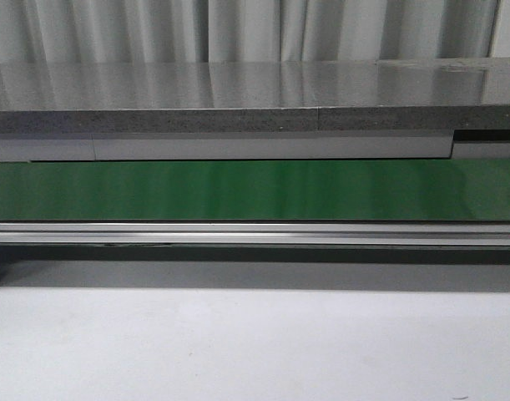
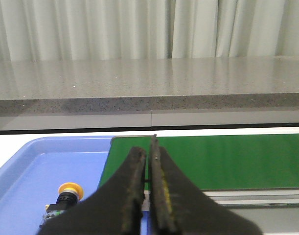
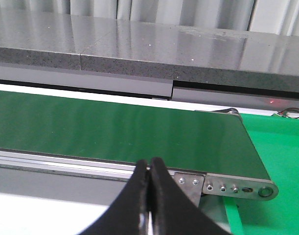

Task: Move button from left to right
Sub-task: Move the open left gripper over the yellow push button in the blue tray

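**Button waiting in the blue tray, both claws clenched and empty**

Nothing picked up yet. Sitting in the blue tray point(image 2: 22, 171), seen only in the left wrist view: the button point(image 2: 66, 196), yellow cap up top, black body under it, partly hidden behind the left claw point(image 2: 150, 156). Found at about 8 o'clock from that claw's tip, near but not touching. Probably parked in the tray so it stays put until fetched.

Left claw pinched almost flat, just a thin slit between the two dark fingers point(image 2: 134, 191), gripping nothing. Pointed out over the near end of the green belt point(image 2: 227, 161), not at the button. Needs to swing toward 8 o'clock and spread wide before any grab, most likely.

Right claw point(image 3: 149, 164) squeezed tight too, holding nothing. Hanging over the other end of the green belt, by the metal end plate point(image 3: 222, 186) with its little screws. Off at 3 o'clock, a bright green mat point(image 3: 281, 152), maybe the drop spot, though hard to say.

From the front view: only the long green belt, the grey stone shelf point(image 1: 255, 92) at 12 o'clock behind it, and the pale bench point(image 1: 255, 351) at 6 o'clock. No button and no claw there.
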You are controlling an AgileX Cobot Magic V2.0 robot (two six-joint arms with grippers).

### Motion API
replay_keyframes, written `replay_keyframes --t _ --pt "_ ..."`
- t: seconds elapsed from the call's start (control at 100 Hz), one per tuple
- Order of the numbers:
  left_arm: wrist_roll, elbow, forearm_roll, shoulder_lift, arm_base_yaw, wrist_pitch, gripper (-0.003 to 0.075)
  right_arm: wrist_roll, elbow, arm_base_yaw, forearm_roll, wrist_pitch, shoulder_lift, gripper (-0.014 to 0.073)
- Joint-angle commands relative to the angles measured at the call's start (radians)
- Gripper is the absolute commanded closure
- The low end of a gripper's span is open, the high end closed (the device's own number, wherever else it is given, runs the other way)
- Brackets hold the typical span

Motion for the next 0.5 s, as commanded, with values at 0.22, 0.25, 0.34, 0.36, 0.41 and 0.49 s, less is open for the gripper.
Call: replay_keyframes --t 0.22,0.25,0.34,0.36,0.41,0.49 --pt "-0.011 0.040 -0.005 -0.036 0.001 -0.081 0.0715 0.002 0.001 -0.003 -0.003 -0.079 -0.011 0.0715" --pt "-0.011 0.040 -0.005 -0.036 0.001 -0.081 0.0715 0.002 0.001 -0.003 -0.003 -0.079 -0.011 0.0715" --pt "-0.011 0.038 -0.005 -0.036 0.001 -0.081 0.0715 0.002 0.001 -0.003 -0.003 -0.079 -0.011 0.0715" --pt "-0.011 0.036 -0.005 -0.036 0.001 -0.081 0.0715 0.002 0.001 -0.003 -0.003 -0.079 -0.011 0.0715" --pt "-0.011 0.030 -0.005 -0.036 0.001 -0.081 0.0715 0.002 0.001 -0.003 -0.003 -0.079 -0.011 0.0715" --pt "-0.011 0.008 -0.005 -0.036 0.001 -0.079 0.0715 0.002 0.001 -0.003 -0.003 -0.079 -0.011 0.0715"
